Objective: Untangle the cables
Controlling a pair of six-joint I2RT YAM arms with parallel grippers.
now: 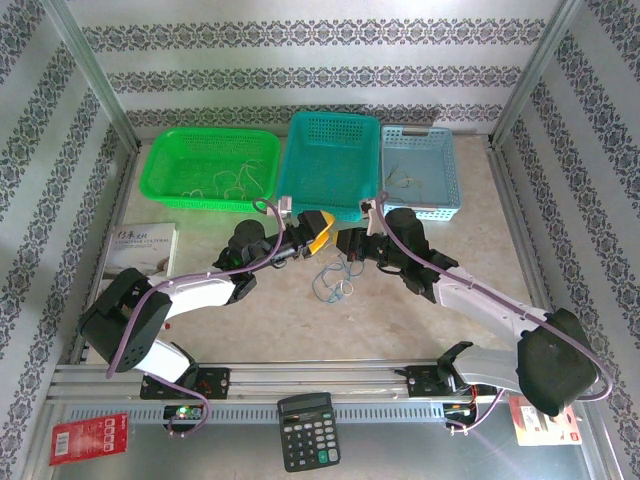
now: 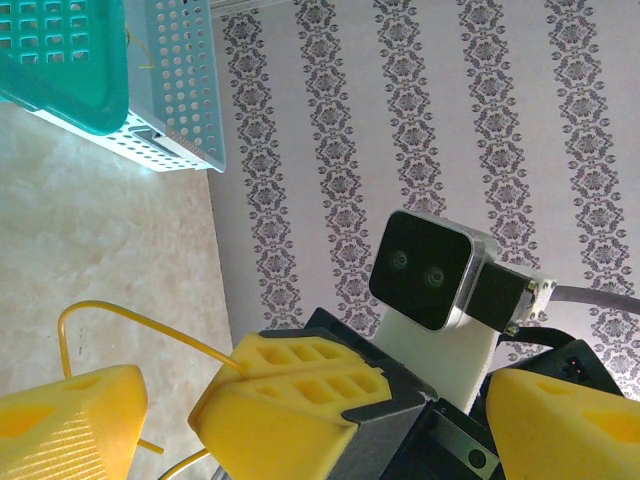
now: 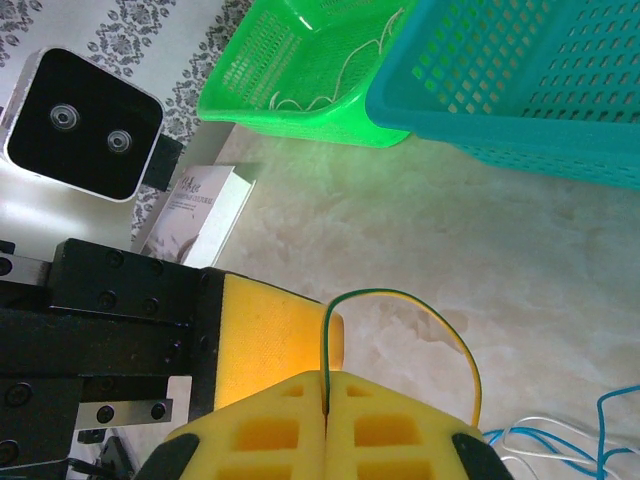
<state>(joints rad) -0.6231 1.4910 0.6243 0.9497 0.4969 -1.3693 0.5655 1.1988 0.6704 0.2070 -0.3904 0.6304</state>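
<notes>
While a booklet [image 1: 140,250] lies unused at the far left of the counter [image 1: 400,320], three containers line the back wall: a green basket [image 1: 200,206], a teal basket [image 1: 320,205] and a pale blue basket [image 1: 420,212]. Thin pale wires [image 1: 235,182] lie in the green one, and a few more in the pale blue one. They are probably strands already freed and sorted.

Both arms reach in and meet in front of the teal basket. The left claw [image 1: 318,238] is released, jaws spread wide. Its wrist view shows its yellow fingers [image 2: 70,420] on either side of the other claw's tip, probably ready to take a second hold.

The right claw [image 3: 326,400] is clenched on a yellow wire [image 3: 420,310]. The strand rises from between the pressed pads, arches over and drops to the right. Holding it raised likely keeps it taut and clear of the heap so it can slide out.

The cables [image 1: 335,280], blue and whitish loops, lie on the counter just in front of the two claws, with the yellow wire curving down toward them.
</notes>
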